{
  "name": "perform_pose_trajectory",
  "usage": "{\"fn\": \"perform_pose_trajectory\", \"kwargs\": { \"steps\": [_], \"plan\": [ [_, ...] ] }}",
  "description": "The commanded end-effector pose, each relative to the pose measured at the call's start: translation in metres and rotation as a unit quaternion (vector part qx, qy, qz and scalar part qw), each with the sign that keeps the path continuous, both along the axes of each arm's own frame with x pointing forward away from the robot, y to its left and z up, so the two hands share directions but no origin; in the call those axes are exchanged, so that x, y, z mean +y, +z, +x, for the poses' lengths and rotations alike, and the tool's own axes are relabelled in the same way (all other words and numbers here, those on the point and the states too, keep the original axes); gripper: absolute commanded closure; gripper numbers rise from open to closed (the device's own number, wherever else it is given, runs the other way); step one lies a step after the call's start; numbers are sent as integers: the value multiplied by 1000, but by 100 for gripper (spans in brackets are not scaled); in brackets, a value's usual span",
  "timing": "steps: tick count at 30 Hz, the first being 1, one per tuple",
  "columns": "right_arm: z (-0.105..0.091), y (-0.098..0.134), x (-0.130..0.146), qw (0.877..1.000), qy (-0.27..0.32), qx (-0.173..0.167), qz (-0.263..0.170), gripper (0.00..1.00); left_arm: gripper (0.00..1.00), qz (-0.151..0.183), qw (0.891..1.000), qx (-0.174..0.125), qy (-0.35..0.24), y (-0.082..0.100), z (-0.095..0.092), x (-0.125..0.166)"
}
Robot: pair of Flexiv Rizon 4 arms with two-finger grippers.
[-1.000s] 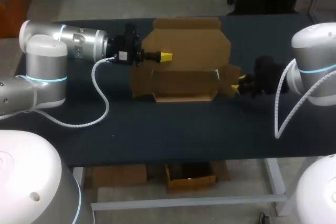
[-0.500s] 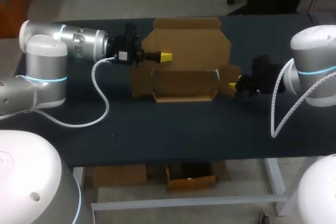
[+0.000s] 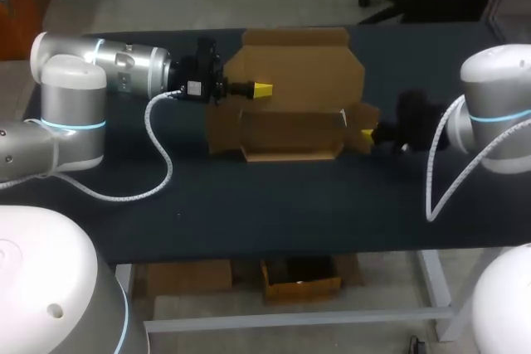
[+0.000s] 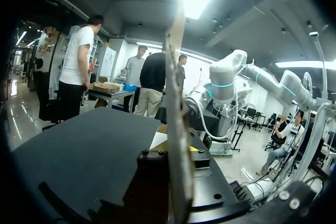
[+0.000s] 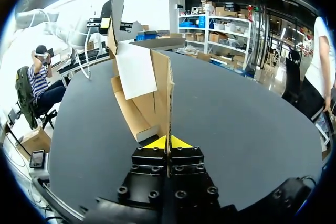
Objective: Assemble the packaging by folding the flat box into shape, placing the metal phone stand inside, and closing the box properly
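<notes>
The brown box [image 3: 292,132] sits in the middle of the dark bench [image 3: 274,205]. It is only partly folded. Its long side runs from left to right across the bench, and its open side points up. The big lid [image 3: 299,60] is on the far side of the box and stands up from the back wall. A small flap [image 3: 358,118] sticks out at the right end, and another one sticks out at the left end. The left tool [image 3: 262,89] comes in from the left and points to the right, along the long side of the box. It is at the low left part of the lid. In the left wrist view the thin edge of the card [image 4: 176,103] runs up between the fingers of the left tool [image 4: 176,148], and they pinch it from both sides. The right tool [image 3: 367,134] comes in from the right and points left at the end of the box. In the right wrist view its two yellow tips are closed tight on the edge of the flap [image 5: 169,98], and the rest of the box [image 5: 142,77] stands just ahead of the right tool [image 5: 168,142].
</notes>
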State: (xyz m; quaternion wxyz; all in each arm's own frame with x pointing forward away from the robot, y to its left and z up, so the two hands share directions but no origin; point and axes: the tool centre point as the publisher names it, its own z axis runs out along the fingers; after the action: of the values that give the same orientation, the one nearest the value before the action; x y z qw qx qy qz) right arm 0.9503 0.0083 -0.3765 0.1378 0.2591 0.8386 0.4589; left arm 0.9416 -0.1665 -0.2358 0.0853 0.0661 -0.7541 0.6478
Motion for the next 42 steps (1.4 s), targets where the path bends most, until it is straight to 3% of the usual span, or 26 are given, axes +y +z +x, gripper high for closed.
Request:
{"fn": "perform_pose_trajectory", "kwargs": {
  "steps": [1,23,42],
  "plan": [
    [-7,0,3,1000,-7,-4,-1,100,100,1,1000,0,-1,-5,1,0],
    [-27,-1,17,997,-78,-1,1,100,100,1,1000,0,-1,-5,1,0],
    [-34,-1,38,990,-139,9,-28,98,100,1,1000,0,-1,-5,1,0]
  ]
}}
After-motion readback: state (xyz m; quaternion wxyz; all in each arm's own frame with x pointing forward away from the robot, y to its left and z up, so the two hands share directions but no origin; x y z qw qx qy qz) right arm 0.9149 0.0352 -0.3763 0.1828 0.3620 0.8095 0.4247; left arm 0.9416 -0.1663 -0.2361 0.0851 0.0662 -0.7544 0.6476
